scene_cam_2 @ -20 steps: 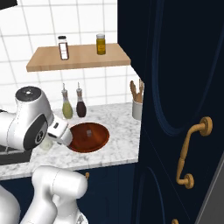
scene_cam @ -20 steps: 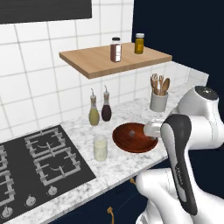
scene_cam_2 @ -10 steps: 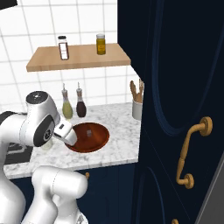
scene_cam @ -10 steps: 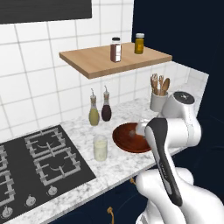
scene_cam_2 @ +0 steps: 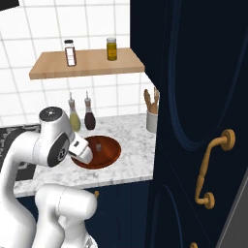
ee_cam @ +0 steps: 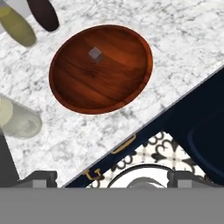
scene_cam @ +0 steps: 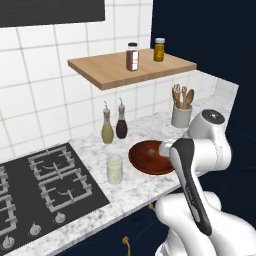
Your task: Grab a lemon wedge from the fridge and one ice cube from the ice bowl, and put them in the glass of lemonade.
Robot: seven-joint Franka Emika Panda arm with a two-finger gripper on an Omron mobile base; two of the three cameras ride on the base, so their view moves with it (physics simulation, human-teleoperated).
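marble counter beside black hob, under a wooden shelf carrying two jars. ice bowl, wide and reddish-brown, resting on the counter near its front edge; one small grey ice cube lying inside, off centre toward the wall. glass of lemonade standing upright on the counter between bowl and hob, close to the bowl but not touching. two slim bottles, one olive and one dark, upright at the tiled wall behind the bowl. grey utensil pot with wooden spoons farther along the wall, well apart from the bowl.

gripper poised above the front edge of the counter, looking down on the bowl; finger tips spread fully apart at the bottom of the hand view, holding nothing, clear of bowl and cube. arm bent over in front of the bowl in both base views.

navy cabinet door with gold handle to the right of the counter. lemon wedge and fridge not locatable.
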